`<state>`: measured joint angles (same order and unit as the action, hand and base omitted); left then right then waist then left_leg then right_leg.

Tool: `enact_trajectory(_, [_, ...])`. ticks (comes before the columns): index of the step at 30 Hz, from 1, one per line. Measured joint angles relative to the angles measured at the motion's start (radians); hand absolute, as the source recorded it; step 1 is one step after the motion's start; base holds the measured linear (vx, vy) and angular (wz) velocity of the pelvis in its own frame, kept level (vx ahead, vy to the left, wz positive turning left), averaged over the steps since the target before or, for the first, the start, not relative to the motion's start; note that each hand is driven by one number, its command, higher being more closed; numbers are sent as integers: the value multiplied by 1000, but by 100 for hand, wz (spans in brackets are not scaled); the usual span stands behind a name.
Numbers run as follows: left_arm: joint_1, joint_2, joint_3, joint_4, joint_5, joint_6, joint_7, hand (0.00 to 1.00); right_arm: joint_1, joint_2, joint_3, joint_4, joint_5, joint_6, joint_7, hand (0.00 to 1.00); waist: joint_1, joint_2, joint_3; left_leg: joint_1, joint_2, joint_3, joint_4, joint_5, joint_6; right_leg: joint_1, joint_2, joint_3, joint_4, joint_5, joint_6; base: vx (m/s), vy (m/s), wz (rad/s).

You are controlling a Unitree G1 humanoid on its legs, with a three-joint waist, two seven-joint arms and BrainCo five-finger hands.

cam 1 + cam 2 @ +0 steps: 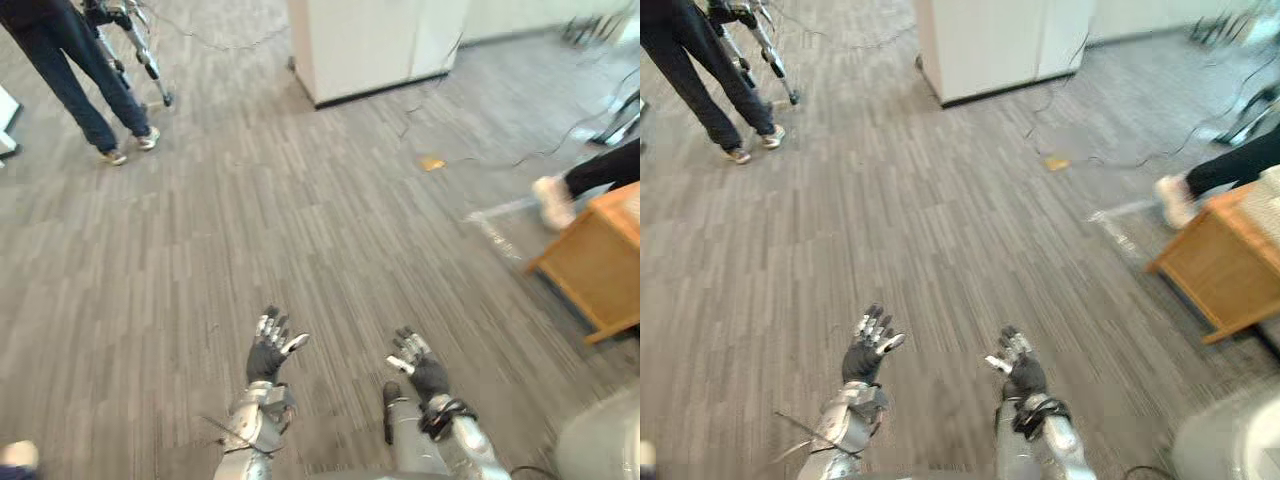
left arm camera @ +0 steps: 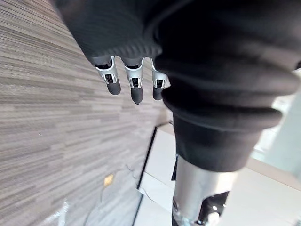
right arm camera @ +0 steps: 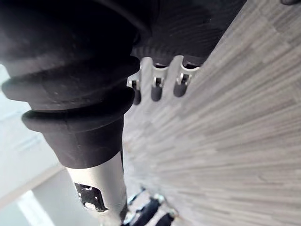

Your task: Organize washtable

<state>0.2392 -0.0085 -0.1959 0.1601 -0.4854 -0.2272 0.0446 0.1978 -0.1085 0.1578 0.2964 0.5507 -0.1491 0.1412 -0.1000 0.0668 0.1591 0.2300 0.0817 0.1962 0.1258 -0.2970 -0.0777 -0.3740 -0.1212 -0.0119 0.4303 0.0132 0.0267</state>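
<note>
My left hand point(image 1: 270, 350) is raised over the grey plank floor, fingers spread and straight, holding nothing. Its fingers point(image 2: 135, 87) point forward over bare floor in the left wrist view. My right hand point(image 1: 420, 365) is held up beside it, fingers relaxed and empty; its fingers point(image 3: 156, 88) point forward. A wooden table point(image 1: 598, 262) stands at the right edge, well ahead and to the right of both hands. No washtable items are in sight.
A white cabinet point(image 1: 375, 45) stands at the far middle. A person point(image 1: 75, 75) stands at the far left beside a metal stand point(image 1: 140, 50). Another person's leg and white shoe point(image 1: 555, 200) lie near the wooden table. A small yellow scrap point(image 1: 432, 162) and cables lie on the floor.
</note>
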Motion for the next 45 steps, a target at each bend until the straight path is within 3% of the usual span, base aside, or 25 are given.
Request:
enact_trajectory(1, [-1, 0, 1, -1, 0, -3, 0, 0, 7, 4, 0, 0, 0, 0, 1, 0, 2, 6, -2, -31, 0, -1, 4, 95, 1, 37, 15, -15, 5, -15, 0, 194, -45, 26])
enact_trajectory(3, [33, 15, 9, 30, -2, -17, 2, 0, 20, 32, 6, 11, -3, 3, 5, 0, 8, -47, 10, -131, 52, 27, 405, 75, -25, 118, 14, -67, 103, -171, -29, 273, -204, 34])
enact_trajectory(4, [61, 9, 9, 42, -36, -6, 3, 0, 43, 25, 3, 3, 2, 2, 4, 0, 2, -32, 24, -241, 149, 57, 724, 149, 10, 195, 45, -98, 104, -262, -35, 230, -271, 26])
enact_trajectory(5, [83, -3, 9, 47, -52, 1, 9, 0, 52, 12, 3, 4, 12, 4, -5, 0, 11, -15, 23, -269, 204, 73, 828, 219, 65, 225, 71, -109, 96, -284, -32, 188, -172, -23])
enact_trajectory(6, [124, -26, 10, 60, -74, 9, 24, 0, 70, -1, -5, 3, 27, 6, -20, 0, 26, 26, 10, -296, 272, 105, 898, 379, 148, 290, 114, -94, 25, -288, -40, 186, -38, -60])
enact_trajectory(7, [130, -26, 12, 75, -75, 11, 25, 0, 80, -4, -15, 3, 32, 5, -26, 0, 28, 42, 0, -304, 289, 113, 897, 463, 150, 325, 123, -90, -35, -287, -41, 450, 34, -85])
enact_trajectory(8, [122, -15, 20, 75, -74, 8, 26, 0, 76, 12, -37, -2, 43, 0, -37, 0, 32, 22, -11, -361, 297, 154, 932, 349, 129, 338, 109, -72, -98, -268, -85, 391, 43, -48])
enact_trajectory(11, [93, -41, 41, 76, -73, 14, 24, 0, 66, -4, -37, -1, 50, 3, -49, 0, 27, -5, 2, -442, 269, 239, 757, 156, 71, 361, 104, -7, -122, -234, -105, 320, -72, -13])
enact_trajectory(13, [95, -42, 52, 73, -71, 15, 24, 0, 49, -6, -16, -1, 49, 3, -47, 0, 33, -10, 1, -445, 227, 240, 506, 140, 34, 399, 105, 6, -148, -253, -105, 346, -27, -19])
enact_trajectory(15, [116, -45, 81, 37, -68, 23, 29, 0, 9, -4, 18, -2, 42, 1, -36, 0, 34, -12, -1, -443, 157, 181, 50, 226, -90, 460, 109, 35, -188, -277, -73, 472, 56, -41])
enact_trajectory(18, [169, -53, 96, -46, -61, 23, 46, 0, 12, -7, 28, 5, 39, 1, -31, 0, 68, -15, -13, -468, 158, 142, -12, 231, -97, 539, 108, 93, -205, -323, -1, 527, 193, -85])
enact_trajectory(20, [214, -56, 130, -52, -51, 21, 47, 0, 3, 0, 47, 40, 39, 2, -26, 0, 102, -46, -55, -467, 126, 124, 90, 337, -9, 445, 61, 128, 67, -385, 61, 608, 338, -141])
enact_trajectory(21, [219, -43, 139, -50, -43, 22, 47, 0, 3, 18, 48, 49, 38, 4, -23, 0, 93, -79, -70, -476, 108, 134, 166, 319, 31, 370, 26, 124, 241, -382, 77, 601, 314, -86])
enact_trajectory(22, [201, -21, 148, -49, -33, 23, 48, 0, 3, 39, 46, 54, 38, 4, -20, 0, 71, -108, -71, -472, 88, 138, 226, 260, 47, 309, -8, 109, 370, -333, 132, 702, 317, -5])
enact_trajectory(23, [165, 18, 153, -46, -24, 28, 50, 0, -8, 61, 37, 86, 41, 6, -22, 0, 53, -134, -65, -435, 65, 132, 235, 213, 53, 249, -33, 87, 520, -181, 130, 691, 283, 18])
enact_trajectory(24, [134, 35, 150, -44, -15, 28, 51, 0, -15, 74, 35, 103, 45, 8, -28, 0, 48, -125, -55, -381, 59, 134, 189, 209, 57, 205, -41, 67, 598, -129, 95, 663, 240, 13])
enact_trajectory(26, [74, 55, 160, -40, -10, 20, 69, 0, -20, 86, 43, 88, 49, 8, -29, 0, 39, -106, -42, -245, 64, 140, 77, 217, 48, 164, -47, -29, 580, -253, 9, 439, 141, -3])
enact_trajectory(29, [3, 70, 151, -30, -11, -11, 59, 0, -13, 89, 37, 38, 50, 0, -23, 0, 6, -84, -56, -171, 73, 163, 5, 219, 42, 90, 8, -125, 132, -264, 12, 419, 55, 10])
enact_trajectory(30, [-26, 82, 142, -8, -11, -13, 47, 0, -3, 94, 16, 36, 49, -2, -13, 0, -9, -113, -65, -163, 36, 160, -3, 220, 38, 95, 18, -92, -122, -101, 11, 341, -31, 47])
enact_trajectory(31, [-29, 87, 133, -6, -9, -13, 48, 0, 17, 96, 6, 36, 50, -1, -10, 0, -13, -139, -69, -155, 9, 151, -6, 210, 24, 94, 11, -62, -167, 55, -15, 416, -41, 45])
enact_trajectory(33, [-14, 25, 115, 40, 1, -8, 49, 0, 37, 52, -39, 50, 49, 1, -14, 0, -2, -52, -82, -122, 44, 139, -23, 196, 4, 117, 51, -61, -165, 30, -29, 439, 4, -8])
enact_trajectory(35, [-9, -2, 115, 42, 7, -8, 48, 0, 36, 40, -46, 51, 48, 0, -22, 0, 4, -29, -87, -122, 58, 138, -22, 197, 4, 138, 72, -55, -217, 29, -31, 313, 6, -27])
enact_trajectory(41, [-20, 1, 48, 47, -2, 1, 19, 0, 47, 51, -80, 51, 39, -1, -35, 0, 0, -35, -102, -78, 54, 109, -19, 204, 0, 253, 68, -74, -324, 37, -21, 126, 73, 9])
enact_trajectory(42, [17, 29, 32, 108, -14, 24, 21, 0, 63, 101, -80, 89, 49, 2, -37, 0, 3, -45, -81, -92, 41, 74, -82, 120, -16, 306, 69, -94, -534, 179, 6, 22, 52, 2])
enact_trajectory(45, [17, 29, 32, 108, -14, 24, 21, 0, 63, 101, -80, 89, 49, 2, -37, 0, 3, -45, -81, -92, 41, 74, -82, 120, -16, 306, 69, -94, -534, 179, 6, 0, 0, 0])
